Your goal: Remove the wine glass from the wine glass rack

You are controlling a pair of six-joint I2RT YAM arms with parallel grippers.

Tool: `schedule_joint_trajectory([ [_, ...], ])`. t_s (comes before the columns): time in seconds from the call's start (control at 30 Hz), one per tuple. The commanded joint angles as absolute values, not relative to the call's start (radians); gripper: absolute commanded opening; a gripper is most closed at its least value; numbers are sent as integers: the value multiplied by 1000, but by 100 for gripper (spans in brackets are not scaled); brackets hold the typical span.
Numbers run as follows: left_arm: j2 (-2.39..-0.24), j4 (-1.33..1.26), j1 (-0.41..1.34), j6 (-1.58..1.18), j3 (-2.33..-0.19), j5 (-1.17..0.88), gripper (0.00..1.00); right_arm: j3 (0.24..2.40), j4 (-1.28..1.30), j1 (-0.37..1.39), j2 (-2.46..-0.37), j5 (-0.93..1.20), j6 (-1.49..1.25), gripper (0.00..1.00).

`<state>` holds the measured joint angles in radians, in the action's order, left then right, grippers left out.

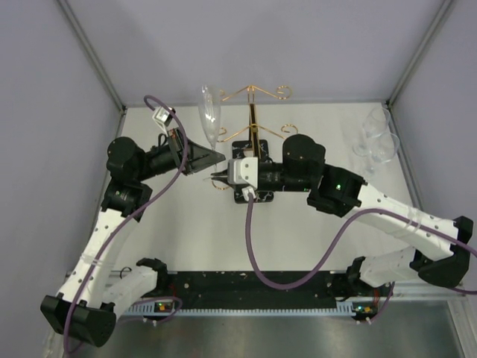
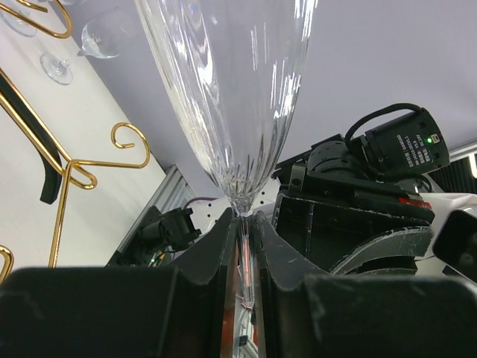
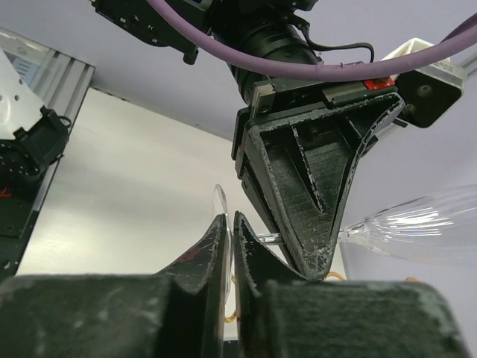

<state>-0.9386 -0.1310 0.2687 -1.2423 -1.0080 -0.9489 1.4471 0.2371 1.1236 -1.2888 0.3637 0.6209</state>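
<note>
— Where is the wine glass (image 1: pixel 210 112) sitting right now?
— It is hanging in the air just left of the rack (image 1: pixel 253 112), beside the gold arms rather than hooked in them. Its bowl is reaching away from the robot's bases.
— What is holding it?
— The left gripper (image 2: pixel 242 224) is clamping the stem just under the bowl, jaws narrow around it. The right gripper (image 3: pixel 227 224) is facing it over the rack's black base (image 1: pixel 241 147), its jaws squeezing nearly together on the glass's flat clear foot.
— Anything else standing about?
— Two more glasses (image 1: pixel 376 138) are standing at the table's (image 1: pixel 313 246) far right corner, well apart from both arms.
</note>
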Motion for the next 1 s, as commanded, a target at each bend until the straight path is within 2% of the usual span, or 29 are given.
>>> schedule_joint_trajectory([
  [0.0, -936, -167, 276, -1204, -1052, -951, 0, 1442, 201, 1140, -1230, 354, 592, 11],
  [0.13, -939, -147, 282, -1174, -1066, -943, 0, 1396, 196, 1140, -1169, 360, 552, 39],
  [0.23, -942, -117, 288, -1131, -1078, -937, 0, 1356, 195, 1140, -1111, 351, 516, 51],
  [0.4, -939, -100, 291, -1092, -1080, -966, 0, 1391, 244, 1141, -1023, 244, 414, 57],
  [0.6, -905, -11, 305, -968, -1091, -1063, 0, 1590, 449, 1140, -1061, 123, 324, 56],
  [0.73, -864, 154, 310, -823, -1098, -1132, 0, 1650, 521, 1140, -1083, 107, 304, 53],
  [0.97, -766, 408, 373, -545, -1075, -1204, 0, 1764, 650, 1138, -1121, 169, 296, 55],
])
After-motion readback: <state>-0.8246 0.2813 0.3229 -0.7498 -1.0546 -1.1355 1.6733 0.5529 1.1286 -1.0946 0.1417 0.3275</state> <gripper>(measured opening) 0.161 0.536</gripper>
